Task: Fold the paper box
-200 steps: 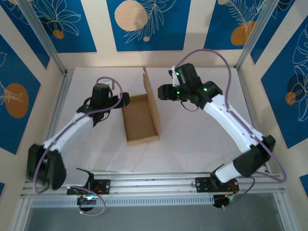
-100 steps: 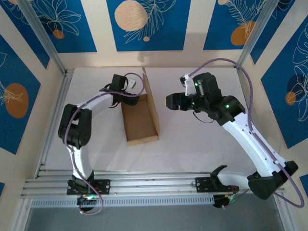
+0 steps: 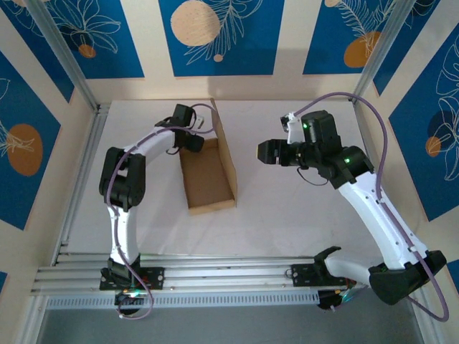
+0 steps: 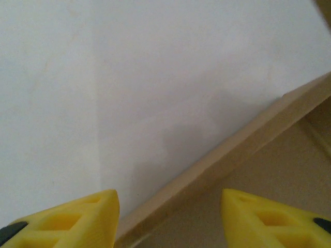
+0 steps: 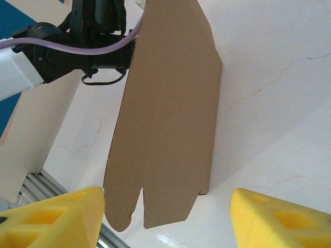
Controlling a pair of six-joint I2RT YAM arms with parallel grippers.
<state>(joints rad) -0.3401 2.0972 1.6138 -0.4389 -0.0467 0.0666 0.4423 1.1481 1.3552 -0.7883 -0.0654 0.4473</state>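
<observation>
Left gripper (image 4: 168, 202) sits half-open astride the paper box (image 3: 210, 179) wall, holding nothing, right gripper (image 5: 165, 194) gapes empty; light, bendy cardboard seems best pinched near creases.

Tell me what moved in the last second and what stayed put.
The left arm swung its elbow in and its wrist toward the far end of the paper box. The left gripper now straddles the box's far short wall, jaws apart. The right gripper pulled back rightward, away from the tall flap, open and empty. The box stayed put, flap upright.
</observation>
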